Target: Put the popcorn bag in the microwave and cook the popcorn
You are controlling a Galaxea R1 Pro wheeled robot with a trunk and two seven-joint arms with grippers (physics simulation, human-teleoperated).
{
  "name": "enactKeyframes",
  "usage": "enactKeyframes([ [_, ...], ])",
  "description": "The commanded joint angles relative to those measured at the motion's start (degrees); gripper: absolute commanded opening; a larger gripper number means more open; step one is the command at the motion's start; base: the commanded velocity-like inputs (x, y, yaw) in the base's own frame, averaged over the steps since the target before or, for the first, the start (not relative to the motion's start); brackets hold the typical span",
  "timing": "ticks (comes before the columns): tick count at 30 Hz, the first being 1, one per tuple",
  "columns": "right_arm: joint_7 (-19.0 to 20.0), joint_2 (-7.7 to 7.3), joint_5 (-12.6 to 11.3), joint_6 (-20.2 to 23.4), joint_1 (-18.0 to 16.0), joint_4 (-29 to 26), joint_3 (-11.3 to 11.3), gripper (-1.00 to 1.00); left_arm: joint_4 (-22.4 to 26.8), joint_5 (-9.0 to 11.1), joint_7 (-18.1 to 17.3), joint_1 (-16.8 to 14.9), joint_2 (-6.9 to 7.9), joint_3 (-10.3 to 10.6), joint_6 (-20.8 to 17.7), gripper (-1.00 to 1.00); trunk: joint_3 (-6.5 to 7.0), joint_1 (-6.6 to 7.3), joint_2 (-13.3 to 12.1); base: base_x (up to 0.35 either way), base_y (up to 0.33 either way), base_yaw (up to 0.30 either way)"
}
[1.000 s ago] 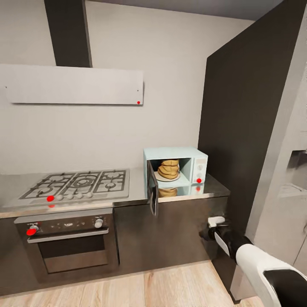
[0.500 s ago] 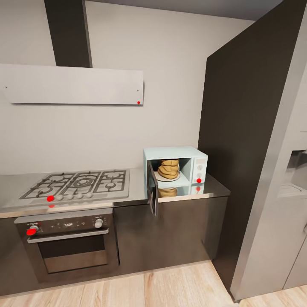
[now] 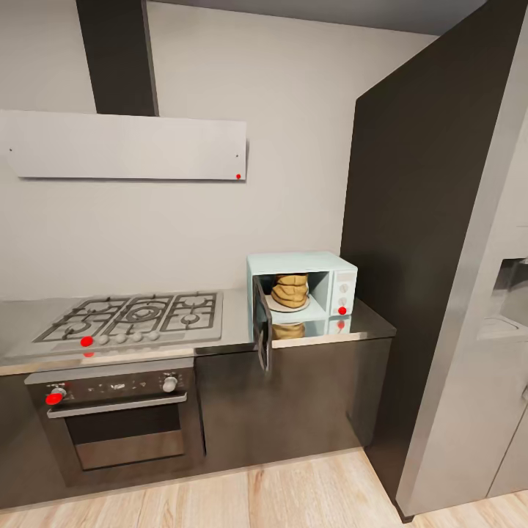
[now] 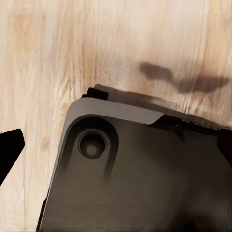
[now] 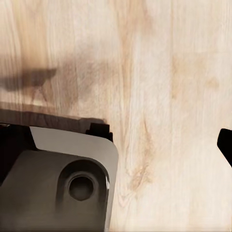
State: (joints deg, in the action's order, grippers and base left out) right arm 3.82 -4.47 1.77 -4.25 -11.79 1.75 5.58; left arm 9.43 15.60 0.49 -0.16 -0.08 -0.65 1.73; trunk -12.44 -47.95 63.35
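Range hood (image 3: 125,145): a flat white panel on the far wall at the left, with a dark chimney rising above it and a small red dot at its right end.
Gas hob (image 3: 132,317): grey with black grates, set into the table (image 3: 370,320) below the hood; a red dot marks its near left edge.
Oven (image 3: 117,414): dark, with a bar handle, built in under the hob; one knob at its left shows red.
Microwave (image 3: 302,292): pale mint-blue, standing on the right part of the glossy grey table, close to the far wall.
Microwave door (image 3: 262,323): swung open toward the near side, hanging out past the table's front edge, left of the cavity.
Popcorn bag (image 3: 290,291): tan-brown and crumpled, upright inside the open microwave on a pale round plate; its reflection shows in the table top just in front.
Control panel (image 3: 342,292): white, at the microwave's right, with round knobs and a red dot at the bottom.
Tall cabinet (image 3: 425,220): dark panel to the right of the microwave, next to a grey appliance front at the far right.
Floor (image 3: 293,491): pale wood planks along the near edge.
Left end effector: I cannot tell whether it is released or clenched; one dark fingertip (image 4: 8,150) shows over the floor beside a dark rounded base corner (image 4: 140,174).
Right end effector: likewise cannot tell; one dark fingertip (image 5: 225,144) shows over the floor.
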Motion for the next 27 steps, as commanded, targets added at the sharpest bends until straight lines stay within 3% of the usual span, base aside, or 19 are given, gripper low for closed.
enactKeyframes([
  [1,0.1,-0.07,0.2,-0.4,0.0,0.2,0.3,1.00,-0.5,0.3,0.0,0.0,-0.04,-0.1,0.2,1.00,-0.07,0.00,0.0,0.000,0.000,0.000],
  [7,0.4,-0.12,0.3,-0.4,0.2,0.2,0.4,1.00,0.3,0.1,0.2,0.0,-0.04,-0.2,-0.5,1.00,-0.07,0.00,0.0,0.000,0.000,0.000],
  [13,0.4,0.01,0.2,-0.3,0.2,0.2,0.3,1.00,9.6,0.0,0.2,0.0,-0.10,-0.2,-1.0,1.00,-0.07,0.00,0.0,0.000,0.000,0.000],
  [15,0.4,0.01,0.2,-0.4,0.2,0.2,0.3,1.00,15.6,-0.1,0.2,0.0,-0.10,-0.2,-1.3,1.00,-0.07,0.00,0.0,0.000,0.000,0.000],
  [18,0.3,-0.06,0.2,-0.4,0.2,0.2,0.3,1.00,26.0,-0.1,0.3,-0.2,0.16,-0.2,-7.7,1.00,-0.07,0.00,0.0,0.000,0.000,0.000],
  [21,0.4,-0.25,0.2,-0.6,0.2,0.2,0.3,1.00,33.0,-0.3,0.3,-1.2,0.32,-0.2,-13.8,1.00,-0.07,0.00,0.0,0.000,0.000,0.000],
  [26,0.4,-0.10,0.6,-0.6,0.2,0.2,0.4,1.00,44.6,-2.0,0.2,-6.8,0.35,-0.2,-20.2,1.00,-0.07,0.00,0.0,0.000,0.000,0.000],
  [27,0.4,-0.28,0.7,-0.7,0.2,0.2,0.3,1.00,48.9,-2.2,-0.1,-8.9,0.32,-0.2,-23.0,1.00,-0.07,0.00,0.0,0.000,0.000,0.000],
])
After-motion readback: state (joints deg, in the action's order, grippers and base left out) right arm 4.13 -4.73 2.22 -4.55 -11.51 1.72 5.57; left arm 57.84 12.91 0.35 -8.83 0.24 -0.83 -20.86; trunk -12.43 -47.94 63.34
